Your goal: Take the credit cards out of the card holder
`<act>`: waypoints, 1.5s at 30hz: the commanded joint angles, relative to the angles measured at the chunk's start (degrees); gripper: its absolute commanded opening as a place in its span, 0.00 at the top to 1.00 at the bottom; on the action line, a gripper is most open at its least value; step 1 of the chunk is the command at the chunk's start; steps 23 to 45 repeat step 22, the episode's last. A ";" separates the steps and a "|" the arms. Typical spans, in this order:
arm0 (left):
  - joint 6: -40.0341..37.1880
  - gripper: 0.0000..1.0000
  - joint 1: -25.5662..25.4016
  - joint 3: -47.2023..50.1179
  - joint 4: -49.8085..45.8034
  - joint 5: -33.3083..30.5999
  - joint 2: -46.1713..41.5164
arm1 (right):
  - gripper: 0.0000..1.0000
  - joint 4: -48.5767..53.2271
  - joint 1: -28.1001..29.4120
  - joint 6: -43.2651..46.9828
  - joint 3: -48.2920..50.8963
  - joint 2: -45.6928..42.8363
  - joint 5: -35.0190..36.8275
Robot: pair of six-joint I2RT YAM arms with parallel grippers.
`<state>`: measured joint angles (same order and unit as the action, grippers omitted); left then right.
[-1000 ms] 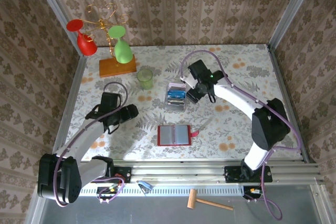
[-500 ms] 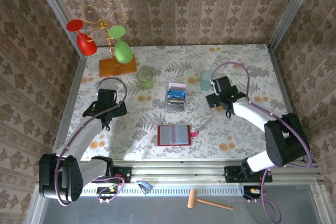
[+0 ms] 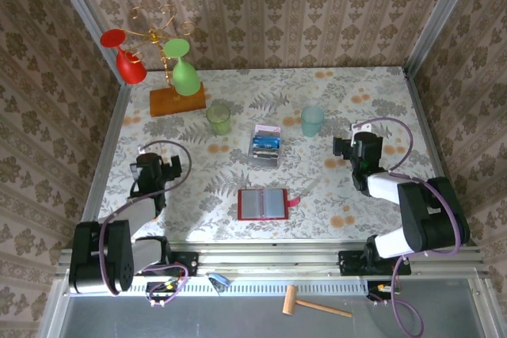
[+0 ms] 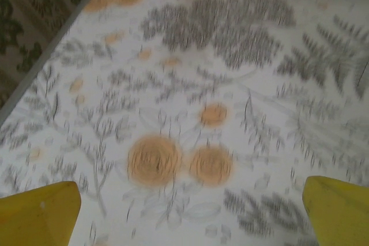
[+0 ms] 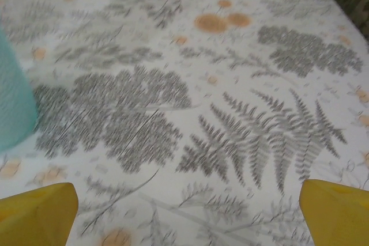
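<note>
The card holder (image 3: 264, 203) lies open and flat near the table's front middle, red with grey inner pockets and a red strap tab at its right. Whether cards sit in those pockets I cannot tell. Several credit cards (image 3: 265, 146), mostly blue, lie in a clear plastic box just behind it. My left gripper (image 3: 155, 164) is pulled back at the left, well away from the holder; in the left wrist view the left gripper (image 4: 187, 223) is open over bare cloth. My right gripper (image 3: 356, 146) sits at the right, and the right gripper (image 5: 187, 223) is open with nothing between its fingers.
A teal cup (image 3: 312, 121) stands behind my right gripper, and that teal cup (image 5: 14, 102) is at the left edge of the right wrist view. A green cup (image 3: 219, 118) and a wooden-based rack (image 3: 177, 100) with red and green glasses stand at the back left. Walls enclose the table.
Both arms have drawn back: the right gripper left the clear box and swung right, the left folded back to the left. Both grippers' jaws opened wider.
</note>
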<state>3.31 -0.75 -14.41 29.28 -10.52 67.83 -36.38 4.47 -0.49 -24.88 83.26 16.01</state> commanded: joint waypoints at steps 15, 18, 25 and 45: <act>-4.53 0.00 4.03 -5.75 28.04 18.43 21.47 | 0.00 -13.01 -2.53 -1.66 1.77 4.43 -8.74; -5.99 0.00 2.41 -7.52 24.18 16.31 21.24 | 0.00 -12.93 -2.49 -1.53 1.55 4.73 -8.81; -7.06 0.00 0.34 -8.24 22.67 11.68 21.16 | 0.00 -13.76 -2.44 -1.54 2.23 4.23 -8.80; -7.06 0.00 0.34 -8.24 22.67 11.68 21.16 | 0.00 -13.76 -2.44 -1.54 2.23 4.23 -8.80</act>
